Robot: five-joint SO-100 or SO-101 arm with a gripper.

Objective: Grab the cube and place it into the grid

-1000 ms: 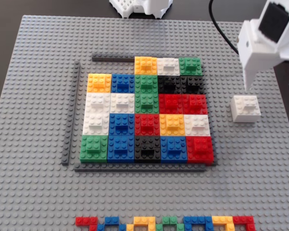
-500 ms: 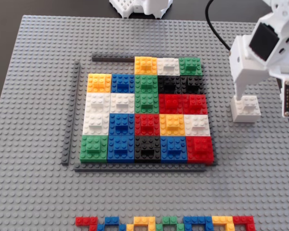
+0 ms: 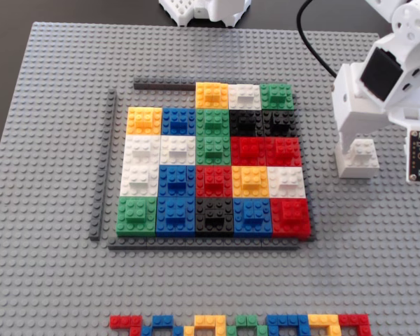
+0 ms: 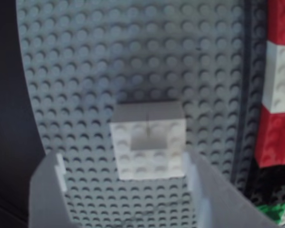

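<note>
The cube (image 3: 358, 159) is a white square block with a smaller raised brick on top. It sits on the grey baseplate, to the right of the grid (image 3: 213, 182) in the fixed view. My white gripper (image 3: 365, 150) hangs low over it, open. In the wrist view the cube (image 4: 148, 141) lies just ahead of the gripper (image 4: 126, 167). Its right side is close to the right finger (image 4: 206, 190), and the left finger (image 4: 46, 190) stands well apart from it. The grid's red and white blocks (image 4: 279, 95) show at that view's right edge.
Thin dark-grey strips (image 3: 103, 164) frame the grid, and bare plate (image 3: 164, 96) shows in the left part of its top row. A zigzag row of small coloured bricks (image 3: 238, 325) lies at the near edge. The arm's white base (image 3: 203, 10) and a black cable (image 3: 315, 49) are at the top.
The gripper has come down and moved left, from above and right of the cube to low over it. The cube and the grid have not moved.
</note>
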